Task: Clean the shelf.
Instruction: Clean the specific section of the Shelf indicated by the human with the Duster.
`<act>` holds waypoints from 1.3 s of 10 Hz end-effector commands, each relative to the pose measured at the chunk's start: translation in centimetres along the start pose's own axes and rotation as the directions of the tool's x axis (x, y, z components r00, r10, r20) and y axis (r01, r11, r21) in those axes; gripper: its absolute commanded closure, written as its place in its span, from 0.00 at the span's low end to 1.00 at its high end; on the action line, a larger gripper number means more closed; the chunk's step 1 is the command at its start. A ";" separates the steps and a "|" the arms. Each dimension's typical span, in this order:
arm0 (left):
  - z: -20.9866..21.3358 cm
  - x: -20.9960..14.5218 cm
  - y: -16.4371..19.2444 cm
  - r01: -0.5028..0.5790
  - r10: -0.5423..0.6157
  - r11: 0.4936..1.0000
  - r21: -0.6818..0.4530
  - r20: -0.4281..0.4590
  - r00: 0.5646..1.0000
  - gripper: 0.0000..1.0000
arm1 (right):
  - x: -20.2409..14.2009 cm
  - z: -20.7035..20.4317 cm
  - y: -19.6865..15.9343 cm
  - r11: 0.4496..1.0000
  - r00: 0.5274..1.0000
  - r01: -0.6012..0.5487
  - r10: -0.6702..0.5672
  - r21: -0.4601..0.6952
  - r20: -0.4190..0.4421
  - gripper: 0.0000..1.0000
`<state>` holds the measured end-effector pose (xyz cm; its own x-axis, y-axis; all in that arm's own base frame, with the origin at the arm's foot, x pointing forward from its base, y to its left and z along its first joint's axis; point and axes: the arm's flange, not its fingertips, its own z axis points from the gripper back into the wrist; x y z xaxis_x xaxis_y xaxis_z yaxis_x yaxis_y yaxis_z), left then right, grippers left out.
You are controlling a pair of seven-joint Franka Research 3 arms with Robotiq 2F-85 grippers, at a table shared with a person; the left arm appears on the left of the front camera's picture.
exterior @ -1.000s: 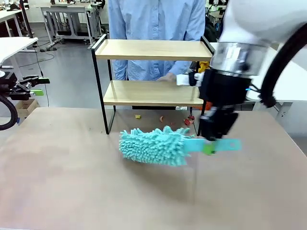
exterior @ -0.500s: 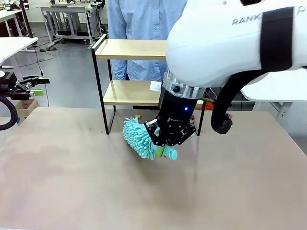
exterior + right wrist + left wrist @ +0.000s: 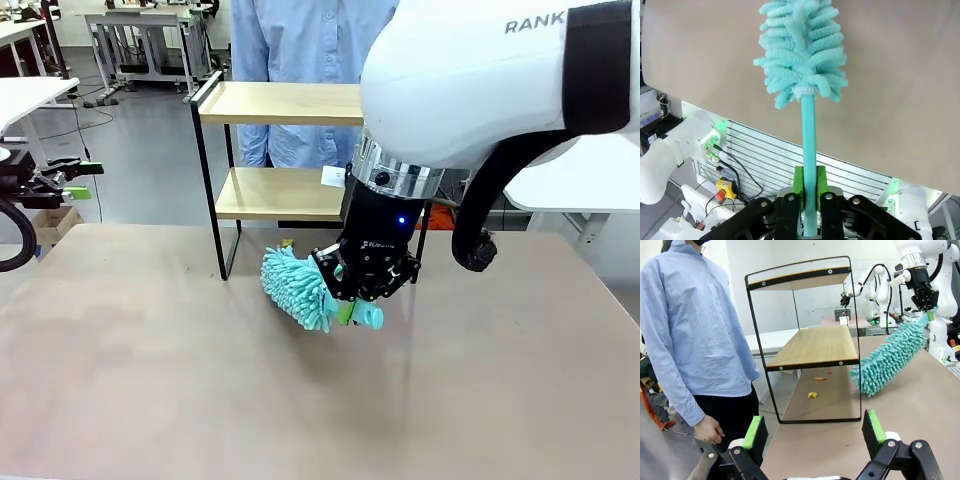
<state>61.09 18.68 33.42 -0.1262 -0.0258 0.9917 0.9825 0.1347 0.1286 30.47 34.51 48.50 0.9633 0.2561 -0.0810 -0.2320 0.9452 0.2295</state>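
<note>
The shelf [image 3: 285,104], two light wooden boards in a thin black frame, stands at the far middle of the table, and also appears in the left wrist view [image 3: 815,345]. My right gripper [image 3: 352,312] is shut on the handle of a teal fluffy duster [image 3: 293,288] just in front of the shelf's lower right, with the head low over the table. In the right wrist view the green pads [image 3: 799,184] clamp the handle and the duster head [image 3: 802,47] points away. The left gripper [image 3: 815,432] stands open and holds nothing, at the table's left [image 3: 85,180]. From there the duster [image 3: 887,357] hangs beside the shelf.
A person in a light blue shirt [image 3: 300,40] stands behind the shelf, one hand [image 3: 709,429] hanging down. Small yellow [image 3: 812,395] and orange [image 3: 820,378] scraps lie on the table under the shelf. The near half of the table [image 3: 200,400] is bare.
The right arm has swung in front of the shelf. The duster went from lying sideways to pointing left and away, and sits a little further left. The left arm has not moved.
</note>
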 end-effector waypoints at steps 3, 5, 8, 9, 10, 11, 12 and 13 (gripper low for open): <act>-0.1 0.4 0.0 0.005 -0.005 1.000 -0.001 0.000 1.000 0.00 | 2.7 -2.8 6.1 0.978 0.958 0.178 -0.147 -0.106 0.246 0.87; -0.1 0.4 0.0 0.005 -0.005 1.000 -0.001 0.000 1.000 0.00 | 4.1 -4.1 8.1 0.978 0.932 0.192 -0.154 -0.085 0.328 0.87; -0.1 0.4 0.0 0.005 -0.005 1.000 -0.001 0.000 1.000 0.00 | 7.7 -7.6 11.2 0.975 0.918 0.203 -0.156 -0.093 0.364 0.87; -0.1 0.4 0.0 0.005 -0.005 1.000 -0.001 0.000 1.000 0.00 | 9.0 -8.7 12.1 0.977 0.910 0.192 -0.144 -0.088 0.388 0.87; -0.1 0.4 0.0 0.005 -0.005 1.000 -0.001 0.000 1.000 0.00 | 10.5 -9.6 13.2 0.976 0.894 0.203 -0.149 -0.084 0.422 0.87; -0.1 0.4 0.0 0.005 -0.005 1.000 -0.001 0.000 1.000 0.00 | 11.7 -10.2 14.2 0.971 0.880 0.219 -0.153 -0.098 0.449 0.87; -0.1 0.4 0.0 0.005 -0.005 1.000 -0.001 0.000 1.000 0.00 | 12.9 -10.8 15.1 0.964 0.872 0.242 -0.169 -0.106 0.459 0.87; -0.1 0.4 0.0 0.005 -0.005 1.000 -0.001 0.000 1.000 0.00 | 14.0 -11.4 15.8 0.956 0.864 0.274 -0.198 -0.103 0.463 0.87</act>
<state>61.09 18.68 33.42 -0.1261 -0.0258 0.9917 0.9825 0.1348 0.1285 37.84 52.66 39.75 0.9512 -0.0025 0.3085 -0.0326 0.9936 0.1085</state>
